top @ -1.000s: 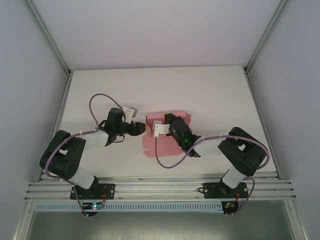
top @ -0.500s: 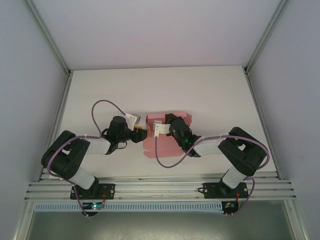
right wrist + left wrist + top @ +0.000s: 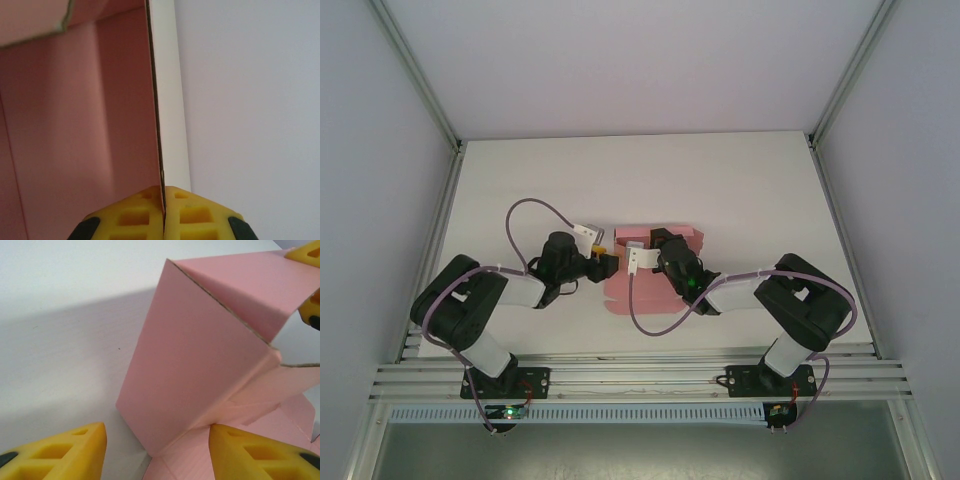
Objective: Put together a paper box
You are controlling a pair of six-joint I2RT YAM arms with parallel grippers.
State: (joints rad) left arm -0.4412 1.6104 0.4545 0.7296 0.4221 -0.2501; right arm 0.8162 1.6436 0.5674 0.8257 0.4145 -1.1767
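Jaws: right gripper (image 3: 163, 210) pinched on a wall edge of the box (image 3: 200, 365) mid-table, left gripper (image 3: 157, 452) spread at its raised side, so I'd hold the pinch firm while left nudges that side in square.

Top external: fixed high at the near side, faced down and forward over the white table (image 3: 740, 180), distant, whole workspace framed. Left wrist: sighted past the left fingers (image 3: 65, 450), close on a raised wall of the paper box (image 3: 200, 365). Right wrist: sighted past the right fingers (image 3: 135, 215), closer still, along one card edge. Shared by all three: the paper box
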